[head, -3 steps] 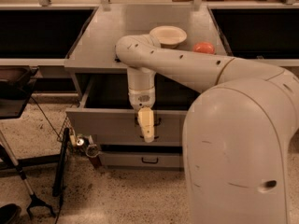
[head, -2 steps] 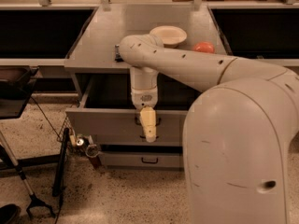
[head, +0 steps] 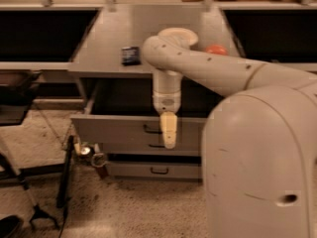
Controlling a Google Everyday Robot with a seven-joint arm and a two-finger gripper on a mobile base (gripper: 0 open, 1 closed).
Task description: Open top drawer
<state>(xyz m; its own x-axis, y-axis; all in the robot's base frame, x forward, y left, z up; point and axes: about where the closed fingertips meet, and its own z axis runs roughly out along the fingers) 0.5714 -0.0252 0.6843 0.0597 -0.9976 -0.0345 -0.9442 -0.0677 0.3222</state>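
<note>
The top drawer (head: 114,130) of the grey cabinet stands pulled out towards me, with its dark inside showing behind the flat front. Its small black handle (head: 151,129) sits near the middle of the front. My gripper (head: 168,131) hangs straight down from the arm in front of the drawer front, just right of the handle and over part of it. A lower, narrower drawer (head: 133,170) with its own black handle (head: 159,170) is shut beneath.
On the cabinet top (head: 109,38) are a small dark object (head: 130,54), a pale round bowl (head: 179,33) and an orange thing (head: 216,49). My own large body (head: 262,162) fills the right. A black stand (head: 64,177) and small items (head: 91,156) lie on the floor at left.
My arm has shifted to the right, uncovering the small dark object on the cabinet top. The gripper has moved a little right along the drawer front. The drawer stays pulled out.
</note>
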